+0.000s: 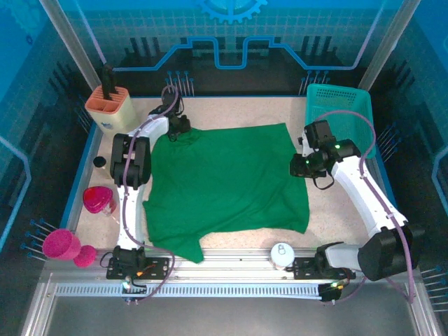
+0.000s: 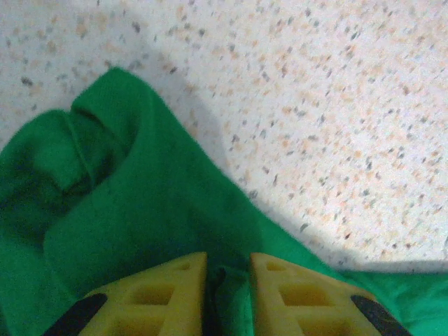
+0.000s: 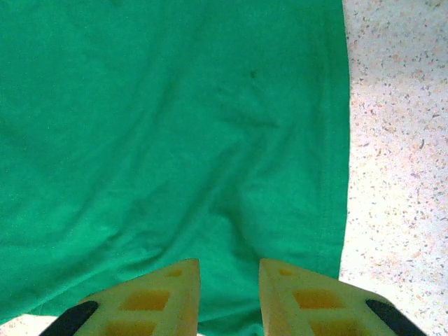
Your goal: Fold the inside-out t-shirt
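The inside-out t-shirt [image 1: 224, 182], plain green, lies spread over the middle of the table with a sleeve trailing off at the near left. My left gripper [image 1: 180, 131] sits at the shirt's far left corner. In the left wrist view its yellow fingers [image 2: 175, 294] stand close together with a bunched fold of the shirt [image 2: 133, 203] pinched in my left gripper [image 2: 229, 264]. My right gripper [image 1: 299, 166] is at the shirt's right edge. In the right wrist view the shirt [image 3: 175, 126] lies flat below my open, empty right gripper [image 3: 229, 269], with loose creases.
A teal mesh basket [image 1: 339, 115] stands at the back right, just behind the right arm. An orange-topped holder with a black tool [image 1: 110, 105] is at the back left. A pink cup [image 1: 98, 199] and pink objects [image 1: 61, 245] sit on the left, and a white round object [image 1: 281, 253] at the front.
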Controlling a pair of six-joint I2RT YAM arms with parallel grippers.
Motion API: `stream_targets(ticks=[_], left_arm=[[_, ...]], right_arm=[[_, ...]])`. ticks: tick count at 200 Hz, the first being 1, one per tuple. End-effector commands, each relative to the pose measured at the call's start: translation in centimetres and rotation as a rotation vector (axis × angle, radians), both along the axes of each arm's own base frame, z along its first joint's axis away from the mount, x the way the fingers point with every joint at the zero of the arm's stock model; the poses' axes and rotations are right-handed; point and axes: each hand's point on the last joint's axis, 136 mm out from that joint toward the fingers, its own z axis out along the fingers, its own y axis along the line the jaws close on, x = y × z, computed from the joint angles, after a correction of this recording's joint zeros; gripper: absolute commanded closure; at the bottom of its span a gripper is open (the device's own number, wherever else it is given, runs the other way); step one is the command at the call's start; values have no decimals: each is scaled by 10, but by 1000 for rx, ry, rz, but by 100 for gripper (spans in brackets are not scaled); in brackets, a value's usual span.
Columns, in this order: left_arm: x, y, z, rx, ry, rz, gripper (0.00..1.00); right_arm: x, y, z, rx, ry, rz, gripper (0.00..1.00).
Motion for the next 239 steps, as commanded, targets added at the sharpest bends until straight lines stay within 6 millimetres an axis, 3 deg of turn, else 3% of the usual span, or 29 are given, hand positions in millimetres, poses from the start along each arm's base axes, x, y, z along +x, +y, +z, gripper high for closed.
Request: stream_targets(ticks=[1, 24, 87, 133, 164, 169, 178, 182, 199, 209, 239], left_arm=[[13, -2, 33, 22, -127, -25, 77], [21, -7, 42, 15, -193, -46, 100], [25, -25, 55, -27, -248, -152, 100], [58, -51, 103, 41, -538, -375, 100], [59, -89, 88, -12, -622, -607, 100], [56, -96, 84, -10, -626, -633, 91], [53, -102, 77, 36, -630, -653, 52], [53, -103, 74, 65, -632, -651, 44], [60, -98, 75, 134, -646, -615, 41], [69, -87, 81, 168, -651, -540, 23], [74, -55, 115, 248, -588, -360, 21]], right_arm=[[3, 3, -3, 19, 13, 8, 71], [7, 1, 1, 3, -5, 12, 71], [9, 0, 0, -5, -14, 23, 71], [17, 1, -5, 7, -25, 16, 72], [16, -3, -16, -6, 7, -24, 73], [17, -4, -17, -8, 7, -33, 73], [18, -3, -16, 2, -2, -44, 73], [18, -3, -16, 8, -4, -48, 73], [20, 3, -13, 45, -14, -54, 73], [20, 6, -11, 66, -14, -51, 73], [18, 13, -12, 91, 2, -38, 73]])
